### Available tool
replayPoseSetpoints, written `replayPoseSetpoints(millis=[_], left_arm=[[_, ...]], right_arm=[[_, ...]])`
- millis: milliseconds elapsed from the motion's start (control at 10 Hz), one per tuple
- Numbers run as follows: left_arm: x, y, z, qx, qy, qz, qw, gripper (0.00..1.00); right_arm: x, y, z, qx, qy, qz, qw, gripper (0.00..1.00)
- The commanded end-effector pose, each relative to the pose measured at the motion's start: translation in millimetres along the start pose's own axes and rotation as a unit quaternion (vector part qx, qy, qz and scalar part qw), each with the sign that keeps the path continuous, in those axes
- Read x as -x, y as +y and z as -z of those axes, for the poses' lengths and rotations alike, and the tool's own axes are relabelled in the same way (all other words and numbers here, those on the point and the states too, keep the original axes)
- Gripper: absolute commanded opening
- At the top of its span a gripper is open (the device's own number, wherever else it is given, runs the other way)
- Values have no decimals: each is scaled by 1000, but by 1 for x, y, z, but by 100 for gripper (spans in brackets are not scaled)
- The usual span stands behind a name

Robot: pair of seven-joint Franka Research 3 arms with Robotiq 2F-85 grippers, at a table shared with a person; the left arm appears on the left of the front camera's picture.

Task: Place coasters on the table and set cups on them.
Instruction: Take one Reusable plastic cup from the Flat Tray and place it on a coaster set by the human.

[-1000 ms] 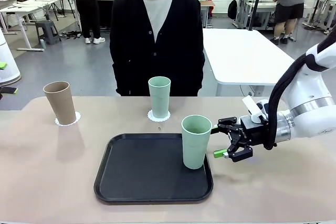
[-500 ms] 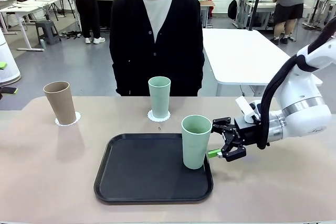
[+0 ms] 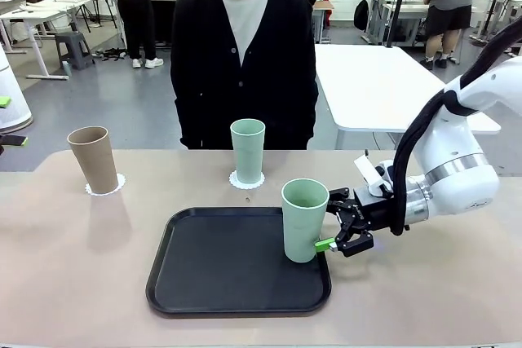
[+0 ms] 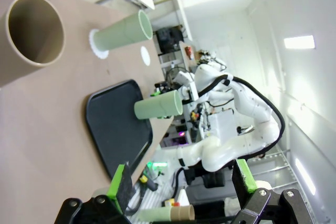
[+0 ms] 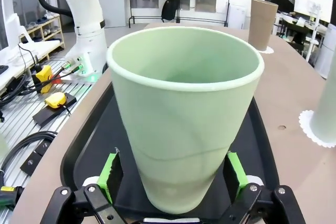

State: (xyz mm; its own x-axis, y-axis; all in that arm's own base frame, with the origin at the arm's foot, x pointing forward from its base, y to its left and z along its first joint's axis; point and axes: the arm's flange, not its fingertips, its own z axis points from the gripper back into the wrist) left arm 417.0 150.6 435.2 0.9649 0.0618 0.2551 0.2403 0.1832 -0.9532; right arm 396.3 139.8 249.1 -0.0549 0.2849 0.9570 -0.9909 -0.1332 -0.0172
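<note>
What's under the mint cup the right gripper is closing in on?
The mint cup stands on the black tray, no coaster visible beneath it. The cup's base hides the spot directly underneath. The open right gripper flanks its lower part.

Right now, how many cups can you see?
3. A tan-brown cup stands on a doily at the table's far left, a mint cup on a doily at the far middle, and another mint cup on the black tray.

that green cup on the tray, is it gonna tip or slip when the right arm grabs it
The cup on the tray is tall with a narrow base, so a sideways nudge could tip it. It looks empty, so probably light. Its tapered, matte wall may slide down between the right gripper's open jaws unless squeezed firmly.
</note>
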Motion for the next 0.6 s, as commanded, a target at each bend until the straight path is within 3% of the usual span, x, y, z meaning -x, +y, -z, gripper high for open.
replayPoseSetpoints(millis=[0, 400, 500], left_arm=[[1, -1, -1, 1, -2, 2, 1000, 100], [1, -1, -1, 1, -2, 2, 1000, 100], [1, -1, -1, 1, -2, 2, 1000, 100]], right_arm=[[17, -5, 20, 12, -1, -13, 1000, 100], [19, -10, 37, -3, -11, 4, 1000, 100], [18, -8, 38, -16, -26, -5, 1000, 94]])
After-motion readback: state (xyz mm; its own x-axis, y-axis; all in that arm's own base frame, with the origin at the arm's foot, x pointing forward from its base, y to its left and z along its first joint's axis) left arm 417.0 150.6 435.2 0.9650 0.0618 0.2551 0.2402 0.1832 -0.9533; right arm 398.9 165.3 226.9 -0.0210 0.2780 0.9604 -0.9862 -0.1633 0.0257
